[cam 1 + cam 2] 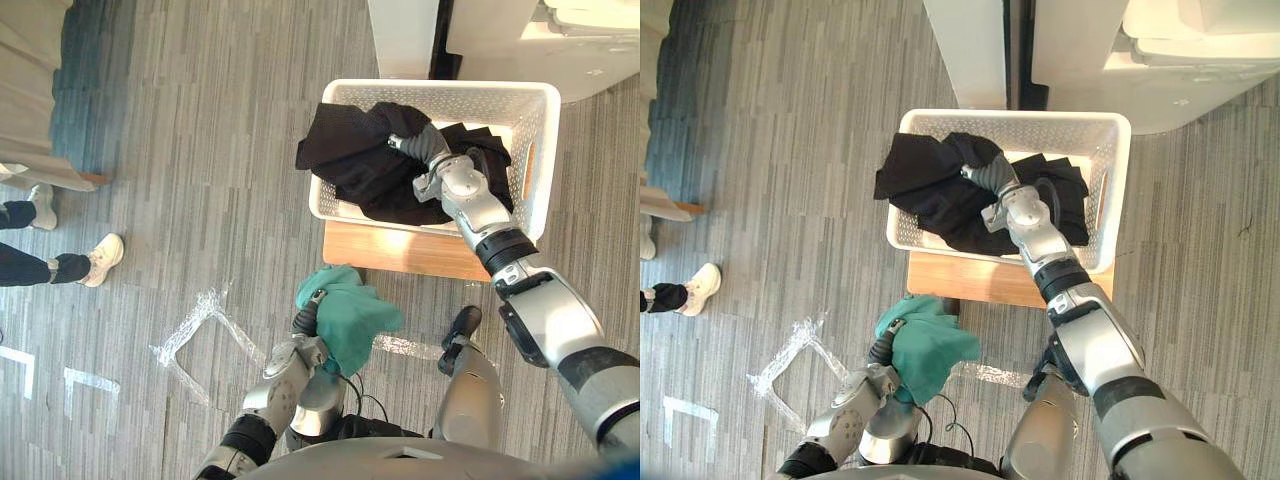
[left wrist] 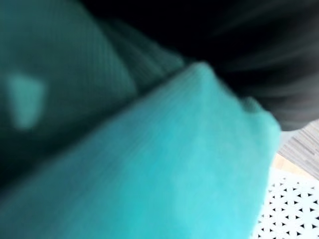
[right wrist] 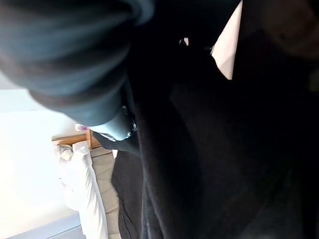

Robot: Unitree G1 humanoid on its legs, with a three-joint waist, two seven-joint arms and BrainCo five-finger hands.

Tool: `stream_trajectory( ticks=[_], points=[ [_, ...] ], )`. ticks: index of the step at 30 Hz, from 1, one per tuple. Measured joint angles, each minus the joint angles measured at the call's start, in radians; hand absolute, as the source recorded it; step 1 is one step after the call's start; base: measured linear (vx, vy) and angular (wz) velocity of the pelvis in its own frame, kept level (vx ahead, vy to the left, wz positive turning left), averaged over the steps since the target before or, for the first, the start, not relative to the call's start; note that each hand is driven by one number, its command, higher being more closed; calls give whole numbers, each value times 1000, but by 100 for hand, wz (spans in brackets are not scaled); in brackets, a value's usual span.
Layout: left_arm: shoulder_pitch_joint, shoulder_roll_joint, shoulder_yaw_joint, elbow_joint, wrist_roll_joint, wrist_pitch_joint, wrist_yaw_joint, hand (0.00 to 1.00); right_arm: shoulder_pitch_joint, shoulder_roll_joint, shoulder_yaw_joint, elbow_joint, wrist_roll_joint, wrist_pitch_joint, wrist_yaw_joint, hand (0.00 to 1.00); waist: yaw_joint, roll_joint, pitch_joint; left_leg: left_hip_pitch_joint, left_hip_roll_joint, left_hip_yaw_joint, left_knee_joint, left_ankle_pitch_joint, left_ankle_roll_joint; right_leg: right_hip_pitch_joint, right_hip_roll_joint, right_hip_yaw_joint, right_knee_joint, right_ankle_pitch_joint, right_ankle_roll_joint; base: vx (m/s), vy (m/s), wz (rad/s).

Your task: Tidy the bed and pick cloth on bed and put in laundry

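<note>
Judged the step in hand as the laundry drop: one cloth at the basket, one waiting its turn. Found the left hand [image 1: 306, 322] nearest the body, held low and clamped on the teal cloth [image 1: 352, 315], with the cloth bunched above and ahead of the hand and hanging clear of the floor. Noted the wooden desk [image 1: 400, 250] just ahead of that hand, with the white laundry basket [image 1: 440, 90] seated on it.

Found the right arm stretched forward over the near rim, wrist bent downward, with the right hand [image 1: 432, 148] inside the basket and sunk in the black cloth [image 1: 350, 150]. Could not tell whether that hand was closed on the cloth or open. Noted the black cloth lying mostly in the basket, with one fold draped over the rim to the left of the right hand.

Judged the next move to call for freeing the right hand, tucking the overhanging fold inside, then carrying the teal cloth forward over the rim. Noted a person's shoe [image 1: 105, 255] well apart, far to the left of the left hand.
</note>
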Motion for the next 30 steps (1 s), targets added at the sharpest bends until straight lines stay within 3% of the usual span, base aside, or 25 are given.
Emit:
stream_trajectory(
  ticks=[6, 10, 11, 14, 20, 22, 30],
  points=[
    [0, 1, -9, 6, 3, 2, 0, 100, 30, 1, 5, 0, -3, -4, -8, 100, -8, 1, 0, 20, -7, 14, -24, 9, 0, 0, -1, 11, -1, 3, 1, 11, -2, -4],
    [-1, 1, -9, 28, 12, -1, -2, 100, 30, -11, 3, 3, -82, 3, -30, 100, -30, 2, -1, 33, -9, 18, -50, 24, -1, -2, -1, 15, -2, 6, 1, 15, -2, -1],
    [-2, 1, -9, 29, 12, 0, -2, 100, 30, -12, 3, 8, -83, 5, -33, 0, -29, 2, -1, 35, -9, 21, -50, 24, -1, -3, -1, 18, -2, 7, 1, 26, -2, -12],
    [-8, 1, -12, 39, 16, 1, -14, 100, 29, -46, -6, 59, -143, 18, -47, 0, -28, 8, -3, 43, -12, 33, -50, 24, -1, -4, -2, 34, -1, 10, 2, 17, -1, -10],
    [-7, -5, -29, 69, 50, -22, -43, 100, 29, -176, -32, 152, -236, 36, -58, 0, -31, 66, -4, 48, -19, 31, -62, 34, 5, -8, -9, 34, 11, 13, 3, 0, 0, 0],
    [-7, -5, -30, 76, 50, -25, -44, 100, 29, -193, -31, 154, -237, 33, -44, 0, -32, 72, -4, 63, -22, 31, -82, 45, 6, -8, -12, 34, 19, 12, 2, 0, 0, 0],
    [0, -3, -3, 64, 84, -33, -64, 100, 21, -235, -25, 168, -274, -69, 8, 0, -45, 72, -3, 109, -35, 29, -113, 64, 14, 21, -25, 31, 32, 10, 3, 6, 1, 2]
  ],
)
